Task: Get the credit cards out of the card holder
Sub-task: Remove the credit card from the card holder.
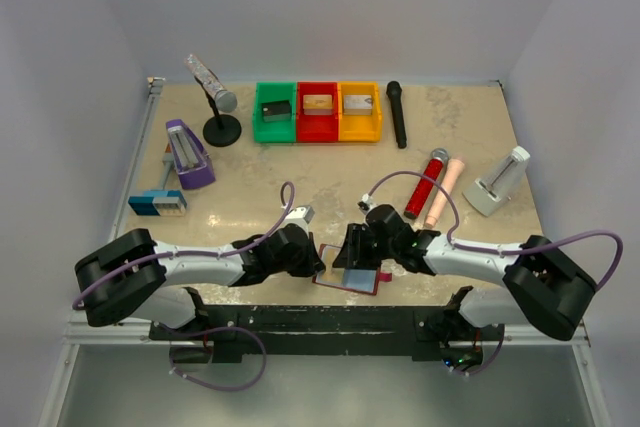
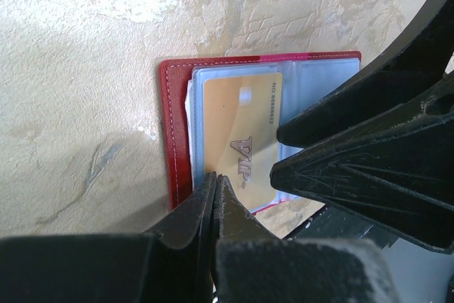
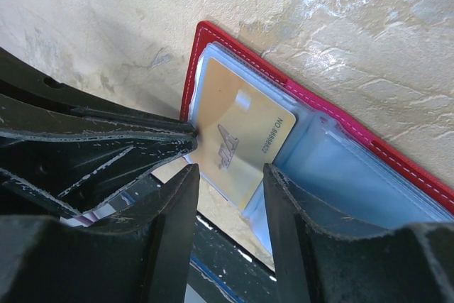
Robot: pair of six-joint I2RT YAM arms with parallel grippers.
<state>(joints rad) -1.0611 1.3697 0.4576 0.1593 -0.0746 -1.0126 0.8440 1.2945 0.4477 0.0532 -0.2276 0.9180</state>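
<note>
The gold card [image 2: 237, 129] lies in a clear pocket of the card holder [image 2: 174, 140], which is open flat at the near edge of the table [image 1: 300, 177]. It looks partly slid toward the near side but not free. The left gripper [image 2: 216, 186] is closed, its tips at the card's near corner; whether they pinch the pocket edge I cannot tell. The right gripper [image 3: 230, 189] stands open, both fingers at the right edge of the card, not gripping. No card is out, so the job seems barely begun; the other cards are out of sight.
</note>
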